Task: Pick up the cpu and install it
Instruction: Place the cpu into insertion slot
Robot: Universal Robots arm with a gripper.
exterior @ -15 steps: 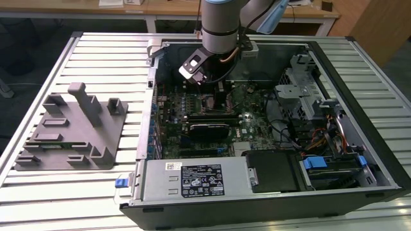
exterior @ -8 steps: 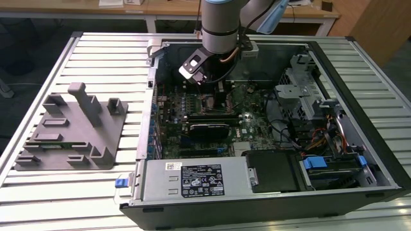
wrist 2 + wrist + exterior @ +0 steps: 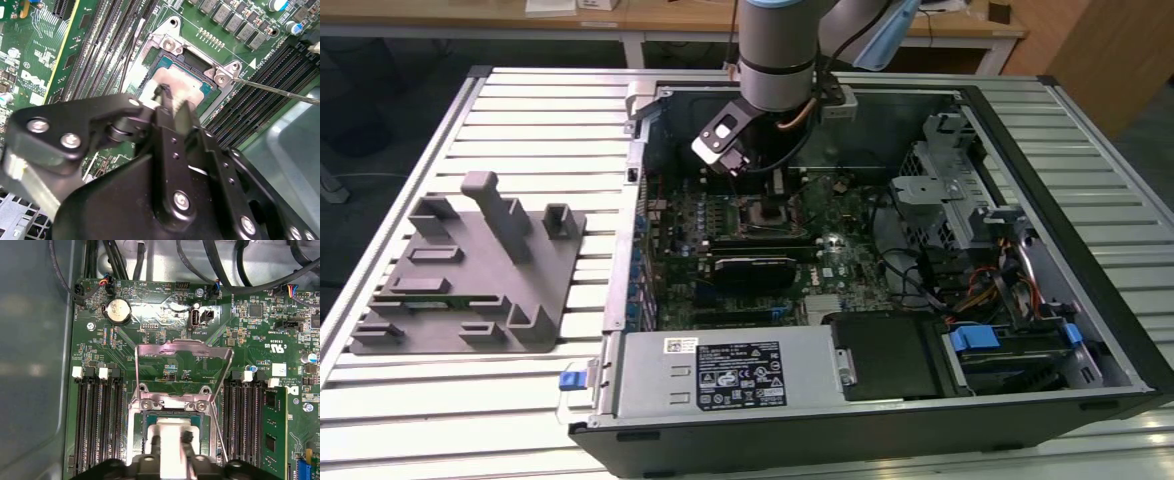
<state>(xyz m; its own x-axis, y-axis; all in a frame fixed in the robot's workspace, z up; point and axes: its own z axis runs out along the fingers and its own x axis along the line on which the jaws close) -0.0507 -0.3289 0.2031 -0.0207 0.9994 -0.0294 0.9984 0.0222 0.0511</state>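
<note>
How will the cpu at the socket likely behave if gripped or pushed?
The cpu is a thin flat square, so probably stiff and light. Its smooth silvery top may be slippery. Bounded by the socket frame, it likely resists sideways pushes.

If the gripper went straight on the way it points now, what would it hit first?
Most likely the cpu, lying in the open motherboard socket right under the gripper. The two may already be touching, since depth is unclear here.
</note>
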